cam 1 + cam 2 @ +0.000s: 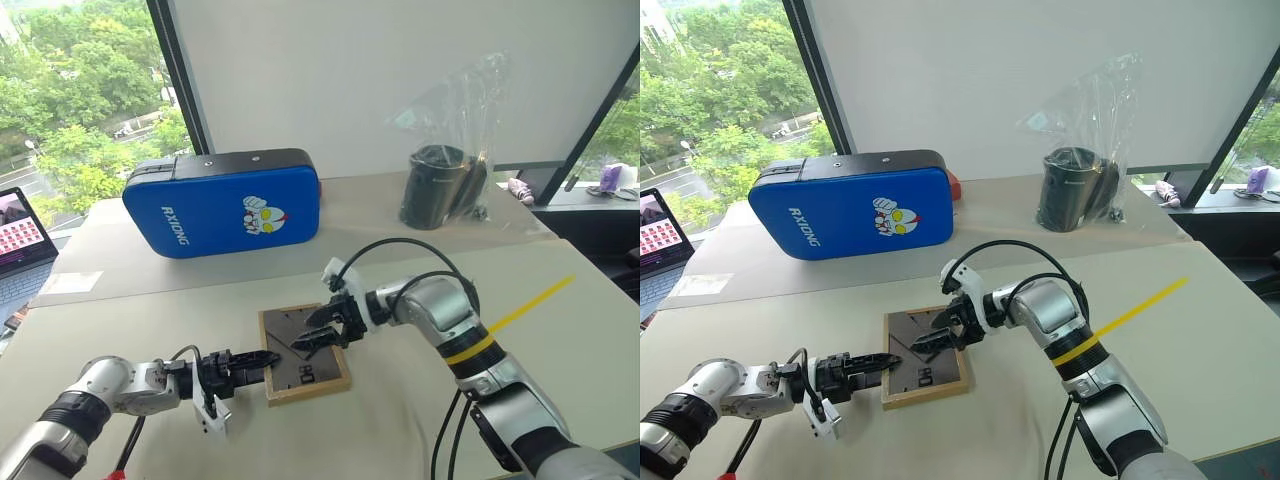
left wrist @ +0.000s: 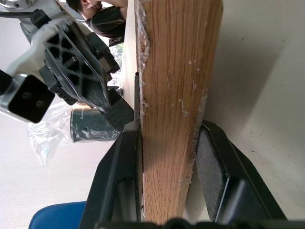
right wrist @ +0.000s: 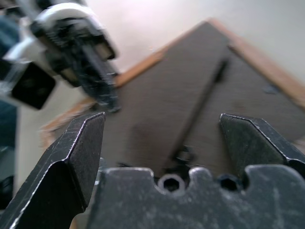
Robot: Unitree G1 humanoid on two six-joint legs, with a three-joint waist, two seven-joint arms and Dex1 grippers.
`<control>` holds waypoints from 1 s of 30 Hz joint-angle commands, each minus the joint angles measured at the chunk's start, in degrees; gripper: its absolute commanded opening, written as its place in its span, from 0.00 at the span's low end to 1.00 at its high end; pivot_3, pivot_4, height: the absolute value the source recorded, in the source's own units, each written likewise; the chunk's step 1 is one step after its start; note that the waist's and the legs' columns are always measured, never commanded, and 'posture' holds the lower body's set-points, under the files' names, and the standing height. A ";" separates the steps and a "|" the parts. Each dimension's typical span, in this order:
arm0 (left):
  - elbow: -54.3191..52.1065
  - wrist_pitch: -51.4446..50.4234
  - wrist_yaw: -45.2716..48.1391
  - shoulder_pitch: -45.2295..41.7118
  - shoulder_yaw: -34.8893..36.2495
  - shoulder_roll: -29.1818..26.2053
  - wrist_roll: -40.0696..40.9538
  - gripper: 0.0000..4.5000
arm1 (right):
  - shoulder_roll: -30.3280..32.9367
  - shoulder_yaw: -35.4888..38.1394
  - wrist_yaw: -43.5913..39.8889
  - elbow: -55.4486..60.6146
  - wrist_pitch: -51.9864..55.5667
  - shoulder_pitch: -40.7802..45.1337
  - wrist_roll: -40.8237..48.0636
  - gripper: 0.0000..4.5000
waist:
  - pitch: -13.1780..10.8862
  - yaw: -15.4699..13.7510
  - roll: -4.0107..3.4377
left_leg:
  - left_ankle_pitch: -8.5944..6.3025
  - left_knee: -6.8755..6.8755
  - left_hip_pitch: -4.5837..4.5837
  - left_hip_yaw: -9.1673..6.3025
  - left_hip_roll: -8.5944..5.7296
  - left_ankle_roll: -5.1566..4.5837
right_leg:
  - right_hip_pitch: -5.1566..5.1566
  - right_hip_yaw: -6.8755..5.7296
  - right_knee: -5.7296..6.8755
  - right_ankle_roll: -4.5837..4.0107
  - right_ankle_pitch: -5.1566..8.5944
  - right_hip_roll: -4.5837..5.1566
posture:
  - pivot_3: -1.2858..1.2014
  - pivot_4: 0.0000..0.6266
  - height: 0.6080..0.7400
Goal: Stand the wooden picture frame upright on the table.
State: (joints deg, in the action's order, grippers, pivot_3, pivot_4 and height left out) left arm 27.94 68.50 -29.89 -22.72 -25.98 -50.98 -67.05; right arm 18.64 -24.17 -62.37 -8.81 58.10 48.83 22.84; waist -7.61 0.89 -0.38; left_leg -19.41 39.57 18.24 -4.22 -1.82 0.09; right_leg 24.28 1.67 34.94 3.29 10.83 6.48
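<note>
Your left claw (image 1: 262, 359) clamped on left edge of small rectangular light-wood picture frame (image 1: 305, 353); wood rail sits between its fingers (image 2: 217, 179). Your right claw (image 1: 320, 337) hovers just above frame's dark grey-brown back, jaws spread wide, gripping nothing. Frame lies flat, back up, on beige matte desk (image 1: 400, 420), directly under right claw and just right of left claw. Long axis runs away from you, slightly tilted; fold-out stand (image 3: 200, 100) lies against back.
</note>
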 commanded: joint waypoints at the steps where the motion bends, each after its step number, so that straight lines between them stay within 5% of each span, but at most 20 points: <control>1: 0.97 -1.23 1.96 3.22 -3.54 0.90 -0.59 0.25 | -2.01 1.01 -2.47 2.27 0.40 0.65 3.36 0.99 | 0.01 0.01 -0.01 | 0.00 0.00 0.00 0.00 0.00 0.00 | 0.00 0.00 0.00 0.00 0.00 0.00 | 0.52 0.24 1.00; 14: -0.52 -2.75 4.39 4.53 -3.53 0.51 2.78 0.25 | 0.99 11.38 -0.10 9.97 2.12 -1.75 9.27 0.99 | 0.00 -0.20 -0.01 | -0.03 -0.01 0.22 -0.07 -0.09 -0.03 | 0.15 -0.10 -0.08 0.07 0.04 0.13 | 0.52 0.24 1.00; 21: -1.02 -2.53 6.84 4.26 -3.02 0.69 4.92 0.25 | 6.22 11.25 4.14 8.25 -2.48 -4.96 3.69 0.99 | 0.00 -0.22 -0.01 | -0.05 -0.06 0.19 -0.05 -0.10 -0.06 | 0.12 -0.13 -0.15 0.09 0.06 0.17 | 0.52 0.24 1.00; 30: -1.19 -2.36 8.72 4.56 -2.45 0.42 6.75 0.25 | 21.79 8.77 6.00 13.26 -48.47 -18.22 -17.83 0.99 | 0.00 -0.16 -0.01 | -0.03 -0.23 0.14 0.03 -0.13 -0.04 | 0.11 -0.15 -0.26 0.19 0.11 0.24 | 0.52 0.24 1.00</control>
State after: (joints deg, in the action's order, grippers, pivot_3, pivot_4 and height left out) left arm 25.34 66.13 -23.59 -20.11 -25.61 -51.29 -58.80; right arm 39.71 -14.66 -56.83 1.13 20.82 31.78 9.09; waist -7.61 0.74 -0.39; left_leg -19.44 39.30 18.36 -4.18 -1.95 0.06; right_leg 24.37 1.52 34.60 3.48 10.94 6.73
